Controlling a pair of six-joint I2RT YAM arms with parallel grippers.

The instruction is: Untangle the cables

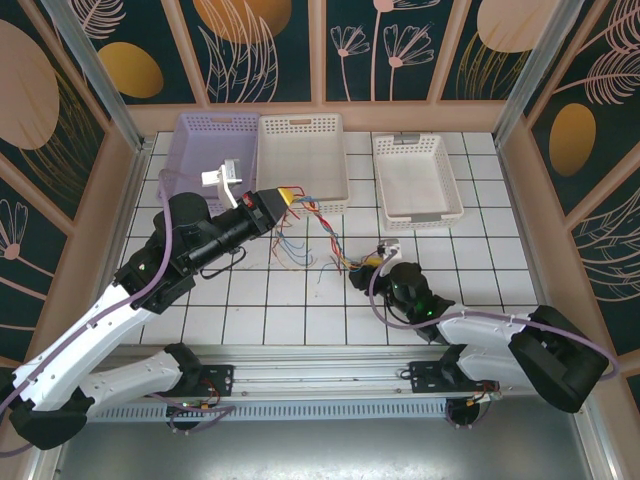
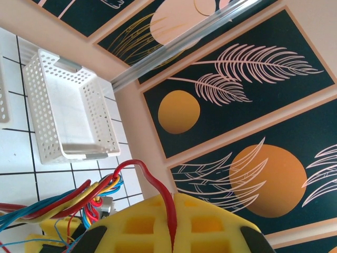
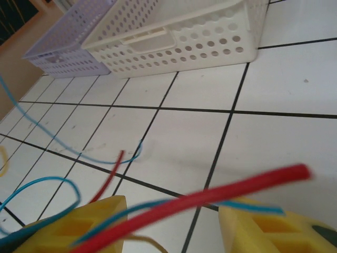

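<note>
- A white tiled tabletop [image 1: 500,260] with dark grout lines forms the floor of the cell.
- Dark teal wall panels [image 1: 385,45] close it in on three sides, printed with pale feathery leaves, flowers and orange discs [image 2: 179,112].
- Light wooden strips [image 1: 318,50] frame the panels.
- Aluminium posts [image 1: 90,70] slant up at the back corners.
- The light is bright and even, with soft shadows.
</note>
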